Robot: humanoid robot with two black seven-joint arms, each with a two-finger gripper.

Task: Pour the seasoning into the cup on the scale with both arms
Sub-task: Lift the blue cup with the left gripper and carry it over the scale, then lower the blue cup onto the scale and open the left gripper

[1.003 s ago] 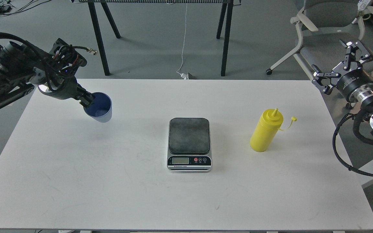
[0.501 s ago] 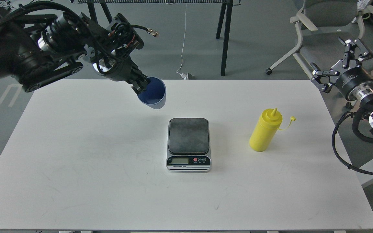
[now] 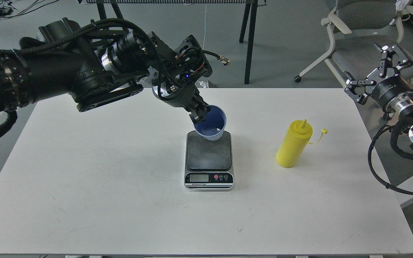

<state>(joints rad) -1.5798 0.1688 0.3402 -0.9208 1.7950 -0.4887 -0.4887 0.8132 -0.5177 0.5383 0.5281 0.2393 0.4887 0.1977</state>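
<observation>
My left gripper [image 3: 200,114] pinches the cup [image 3: 211,123] by its rim over the scale's [image 3: 209,160] far edge. The bottle [image 3: 294,149] stands near the scale's right side on the table [image 3: 120,200]; my right gripper [image 3: 375,77] is spread past the table's right edge.

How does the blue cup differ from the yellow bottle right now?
The cup is light blue, short and open-topped; the bottle is yellow, taller, with a pointed nozzle. The left claw holds the cup tilted over the scale; the bottle stands untouched on the table. Both look plastic.
</observation>
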